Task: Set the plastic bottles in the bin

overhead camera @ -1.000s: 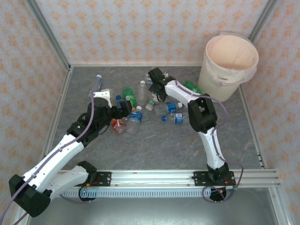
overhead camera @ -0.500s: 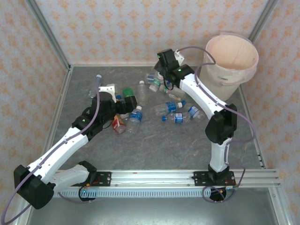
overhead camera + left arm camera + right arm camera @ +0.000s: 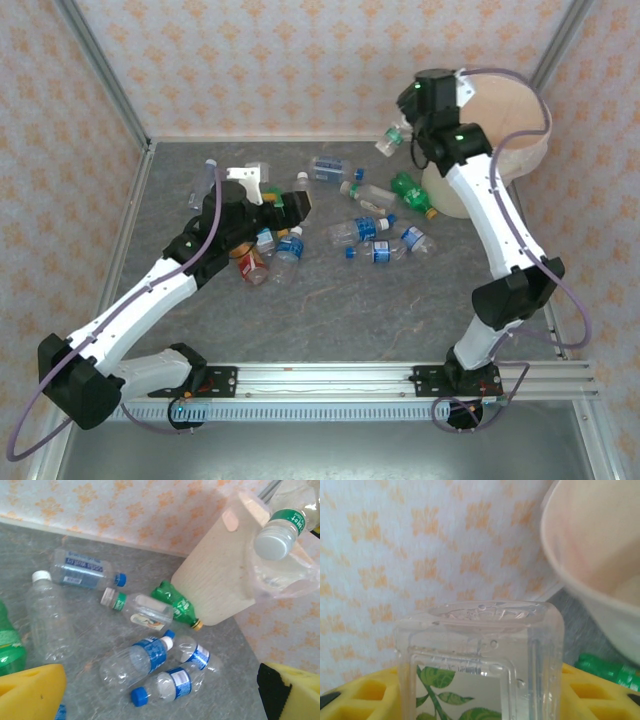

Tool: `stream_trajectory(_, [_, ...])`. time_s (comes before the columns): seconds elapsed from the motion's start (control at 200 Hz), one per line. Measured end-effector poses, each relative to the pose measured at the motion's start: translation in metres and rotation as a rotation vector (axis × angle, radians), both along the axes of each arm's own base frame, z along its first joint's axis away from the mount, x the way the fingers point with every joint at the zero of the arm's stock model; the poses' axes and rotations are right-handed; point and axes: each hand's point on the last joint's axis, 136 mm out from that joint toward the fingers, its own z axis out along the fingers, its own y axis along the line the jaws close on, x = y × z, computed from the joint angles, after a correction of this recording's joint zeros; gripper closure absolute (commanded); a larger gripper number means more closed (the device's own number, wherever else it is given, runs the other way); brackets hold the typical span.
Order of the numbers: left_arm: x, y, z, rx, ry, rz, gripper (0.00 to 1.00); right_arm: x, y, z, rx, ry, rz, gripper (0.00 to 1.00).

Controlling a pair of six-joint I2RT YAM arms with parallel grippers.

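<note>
Clear green-labelled bottle (image 3: 388, 143) held high, just left of the bin (image 3: 447, 190)!
The right gripper (image 3: 405, 128) pinches it; best to carry it right, past the rim, before letting go. The left gripper (image 3: 290, 200) hangs spread wide above the scattered bottles (image 3: 365, 228).

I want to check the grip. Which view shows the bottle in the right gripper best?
Right wrist: the bottle is close up, its clear square body and leaf label between yellow fingers. Top external shows it small, held up beside the bin. Left wrist shows its cap end before the bin.
</note>
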Motion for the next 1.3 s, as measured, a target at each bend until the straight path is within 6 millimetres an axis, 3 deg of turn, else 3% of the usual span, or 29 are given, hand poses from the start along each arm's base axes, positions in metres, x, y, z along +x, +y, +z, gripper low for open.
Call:
stream_trajectory(0.23, [0.004,-0.014,0.009,-0.018,-0.022,-0.04,0.01,-0.005,-0.086,0.035,0.003,-0.072,-0.153,0.46])
stream_trajectory(0.39, [0.005,-0.016,0.023,-0.026,-0.058,-0.049,0.01,-0.006,-0.136,0.037,0.011,-0.081,-0.238,0.46])
stream_trajectory(0.606, [0.007,-0.018,0.03,-0.03,-0.079,-0.051,0.01,0.0,-0.183,0.038,0.039,-0.094,-0.304,0.46])
stream_trajectory(0.936, [0.012,-0.015,0.027,-0.004,-0.085,-0.03,0.01,0.026,-0.217,-0.007,0.095,-0.018,-0.341,0.46])
stream_trajectory(1.301, [0.014,-0.011,0.027,0.008,-0.09,-0.008,0.01,0.032,-0.22,-0.037,0.116,0.044,-0.336,0.44])
